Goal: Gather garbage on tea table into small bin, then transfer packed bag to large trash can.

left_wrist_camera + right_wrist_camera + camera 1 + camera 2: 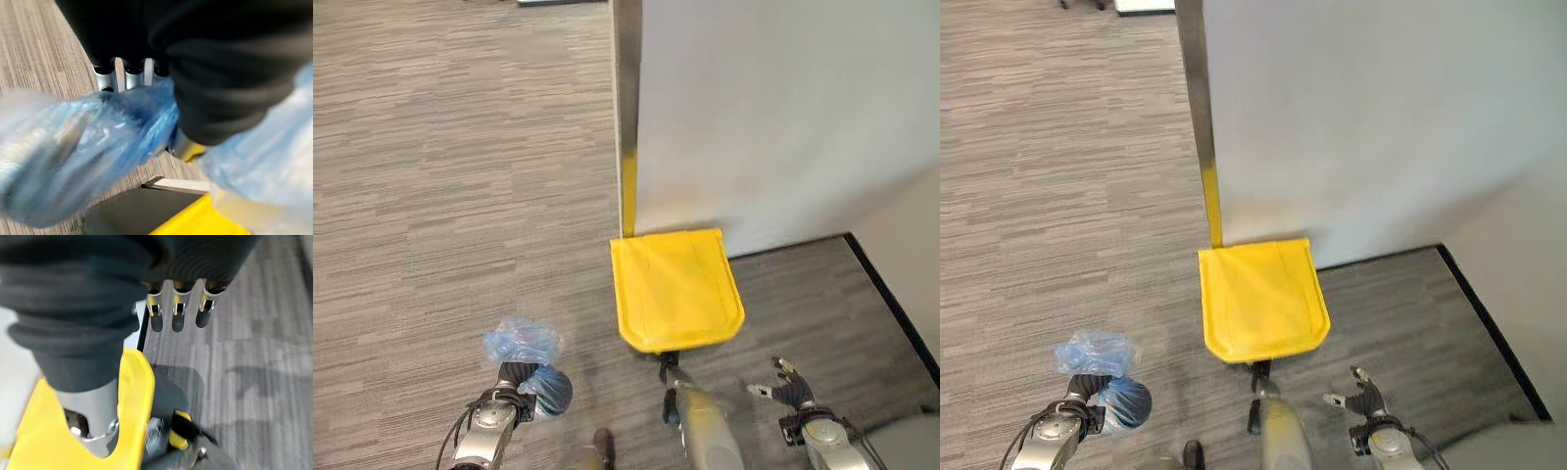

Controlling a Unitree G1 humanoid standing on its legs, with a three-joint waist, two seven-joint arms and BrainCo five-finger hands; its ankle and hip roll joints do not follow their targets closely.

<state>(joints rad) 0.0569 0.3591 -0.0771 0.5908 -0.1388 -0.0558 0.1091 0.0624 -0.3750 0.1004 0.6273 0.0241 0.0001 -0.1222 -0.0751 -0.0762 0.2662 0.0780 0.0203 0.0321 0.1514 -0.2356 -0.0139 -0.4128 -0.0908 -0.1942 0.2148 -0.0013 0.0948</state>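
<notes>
I have the left hand (514,377) low on my left over the grey carpet (431,196), and it is closed round the neck of the blue plastic bag (524,343). The crumpled top of the bag puffs out just ahead of the hand, and a darker bulge of it hangs beside the wrist. In the left wrist view the blue film (93,142) wraps across the fingers (105,81), whose tips disappear behind it.

My right hand (791,392) sits low on my right, holding nothing. In the right wrist view its fingers (178,316) hang fairly straight, slightly apart, over bare carpet, so I read it as loosely open.

Between the two hands, ahead of me, stands the large trash can with its yellow lid (677,289) shut, backed against a pale wall panel (773,108). The bag is to the left of the can and clear of it.
</notes>
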